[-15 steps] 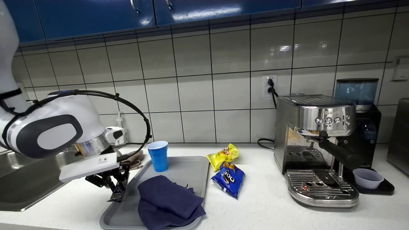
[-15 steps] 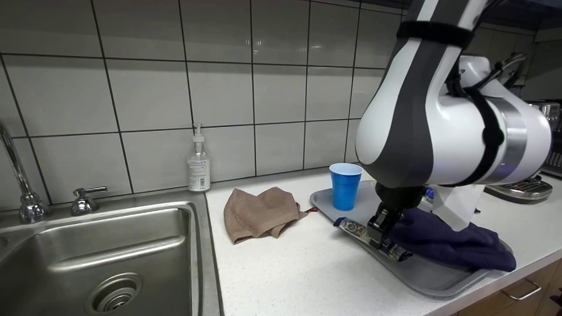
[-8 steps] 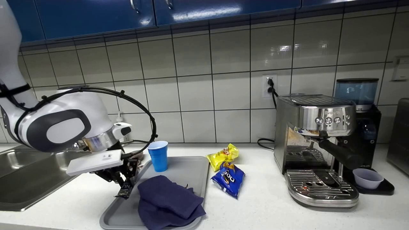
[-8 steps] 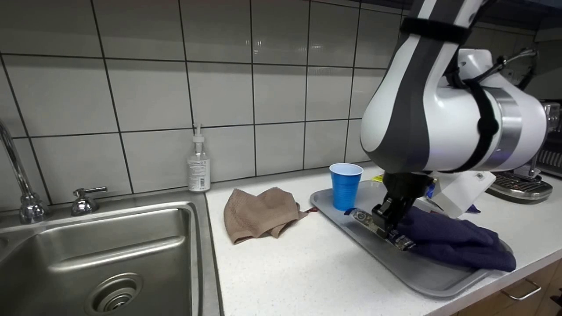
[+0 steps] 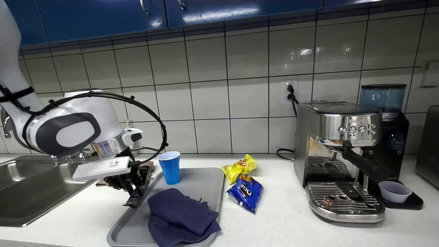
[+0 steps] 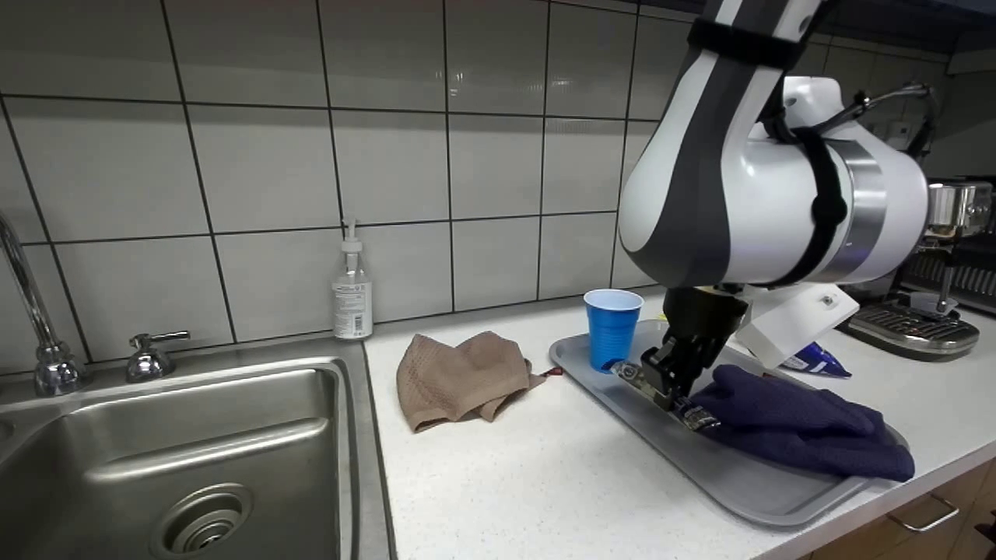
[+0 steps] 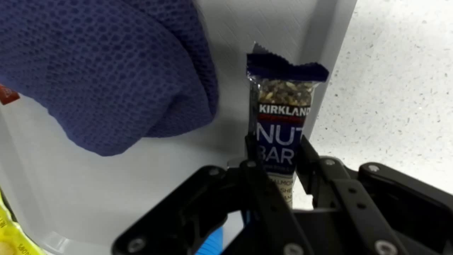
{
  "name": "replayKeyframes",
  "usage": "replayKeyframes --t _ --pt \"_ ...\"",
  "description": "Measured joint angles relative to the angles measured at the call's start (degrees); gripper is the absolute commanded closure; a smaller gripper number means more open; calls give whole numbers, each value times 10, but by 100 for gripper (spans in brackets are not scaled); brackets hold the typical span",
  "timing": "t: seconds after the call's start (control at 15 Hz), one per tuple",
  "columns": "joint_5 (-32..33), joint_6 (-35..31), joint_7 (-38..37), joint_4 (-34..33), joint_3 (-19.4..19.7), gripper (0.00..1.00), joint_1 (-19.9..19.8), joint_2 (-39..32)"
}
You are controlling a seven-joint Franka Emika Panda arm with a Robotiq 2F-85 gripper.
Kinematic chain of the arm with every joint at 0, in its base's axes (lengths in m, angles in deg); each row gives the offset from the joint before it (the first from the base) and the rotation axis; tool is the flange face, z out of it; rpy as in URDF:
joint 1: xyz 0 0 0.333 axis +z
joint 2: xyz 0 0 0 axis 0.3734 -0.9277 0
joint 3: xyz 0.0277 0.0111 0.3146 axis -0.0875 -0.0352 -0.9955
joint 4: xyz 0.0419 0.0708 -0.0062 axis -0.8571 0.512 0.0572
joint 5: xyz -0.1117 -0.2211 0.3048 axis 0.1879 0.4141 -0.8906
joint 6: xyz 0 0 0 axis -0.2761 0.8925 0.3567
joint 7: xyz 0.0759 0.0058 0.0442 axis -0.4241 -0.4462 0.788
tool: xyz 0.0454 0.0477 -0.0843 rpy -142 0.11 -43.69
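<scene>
Wearing navy, the nut bar (image 7: 280,132) looks slim

From here the white counter (image 5: 281,218) is bright right to its front edge; above its back edge the tile wall (image 5: 248,99) dims beneath glossy blue cabinets (image 5: 103,17) streaked with glare. In the wrist view a soft shadow lies on the tray (image 7: 141,184), and the dark gripper (image 7: 277,145) looks blurred, perhaps out of focus.

I am holding a wrapped bar (image 6: 697,416) in my gripper (image 6: 667,395) above the gray tray (image 6: 731,470), near the blue cup (image 6: 612,334).
</scene>
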Motion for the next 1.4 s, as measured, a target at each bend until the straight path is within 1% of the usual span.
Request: replayKeyframes --t 0.27,0.73,1.0,1.07,1.27,1.4 --pt "1 22 -1 -14 9 93 12 -3" --pt "1 96 -2 -32 36 93 12 -3" --pt "1 110 -2 -34 48 93 12 -4" --pt "35 106 -25 -34 35 93 -6 -3" --pt "184 98 -145 -38 -55 93 -122 2" --pt "267 97 -210 -44 -112 93 -197 3"
